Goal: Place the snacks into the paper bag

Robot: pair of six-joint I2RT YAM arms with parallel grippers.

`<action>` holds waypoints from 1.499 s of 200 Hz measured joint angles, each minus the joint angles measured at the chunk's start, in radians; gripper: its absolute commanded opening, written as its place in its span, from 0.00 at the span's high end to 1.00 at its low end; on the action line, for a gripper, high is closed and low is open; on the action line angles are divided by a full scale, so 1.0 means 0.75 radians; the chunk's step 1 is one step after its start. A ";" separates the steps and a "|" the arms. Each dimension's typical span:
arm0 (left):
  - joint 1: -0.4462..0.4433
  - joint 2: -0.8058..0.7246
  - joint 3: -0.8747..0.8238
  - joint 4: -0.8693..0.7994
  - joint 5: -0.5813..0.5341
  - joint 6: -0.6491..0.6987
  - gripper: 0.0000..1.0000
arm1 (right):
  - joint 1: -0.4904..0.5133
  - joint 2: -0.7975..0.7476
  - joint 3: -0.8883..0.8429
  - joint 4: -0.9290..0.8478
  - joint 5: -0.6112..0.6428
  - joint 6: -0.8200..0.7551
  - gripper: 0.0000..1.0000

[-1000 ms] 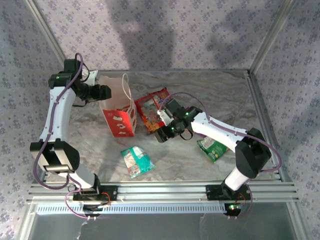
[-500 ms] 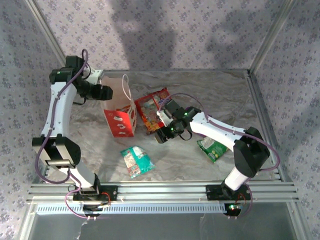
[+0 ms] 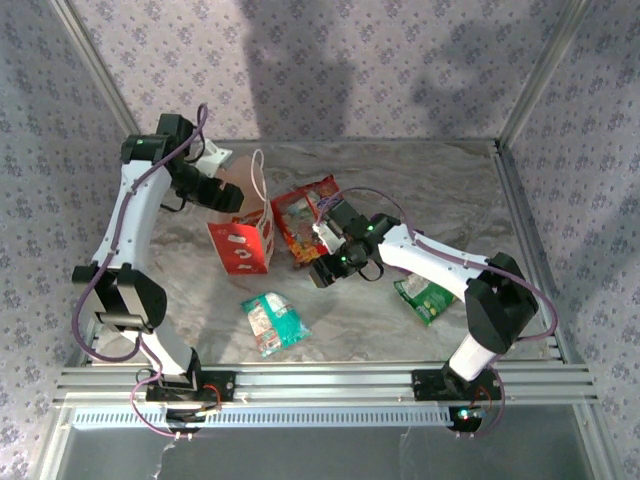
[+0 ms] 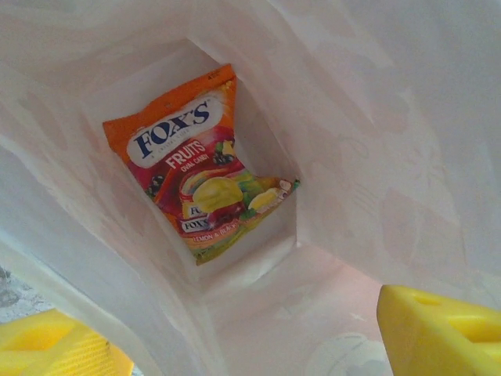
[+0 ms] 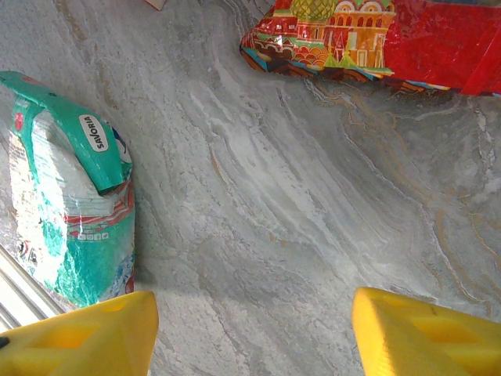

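As I look from the near edge, where both arm bases sit on a ribbed aluminium rail [image 3: 330, 385], the first thing on the desk [image 3: 380, 330] is the teal packet [image 3: 273, 322]. It is a flat, glossy pillow shape, and the right wrist view shows its foil crinkled with one corner folded over. More to the right lies the green packet [image 3: 425, 297], also flat and shiny, close beside the right forearm.

The right fingers [image 5: 86, 333] are blocks of yellow plastic, spread wide with nothing between them. They are over bare desk, between the teal packet and the large red packet [image 3: 305, 215]. This red one is the biggest, wrinkled and reflecting, and it lies just beside the paper bag [image 3: 240, 245].

The bag stands upright, made of white paper with red sides and a white cord handle. The left fingers [image 4: 438, 329] are also spread and empty at its mouth. Between them I see the orange-yellow packet [image 4: 200, 172] lying at the bottom against the matte white paper.

The desk surface is smooth, grey and marbled. Around it are walls [image 3: 400, 70] in a pale lilac flower pattern, with aluminium posts [image 3: 535, 70] at the corners.
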 measured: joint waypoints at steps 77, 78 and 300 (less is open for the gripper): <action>-0.038 -0.028 0.013 -0.055 -0.103 0.037 0.16 | 0.002 0.010 0.008 -0.003 -0.001 -0.004 0.32; -0.038 -0.031 0.013 -0.054 -0.104 0.037 0.16 | 0.002 0.011 0.008 -0.003 -0.001 -0.004 0.32; 0.125 -0.361 -0.229 0.309 -0.192 -0.146 0.15 | 0.014 0.018 0.023 -0.008 -0.001 -0.014 0.32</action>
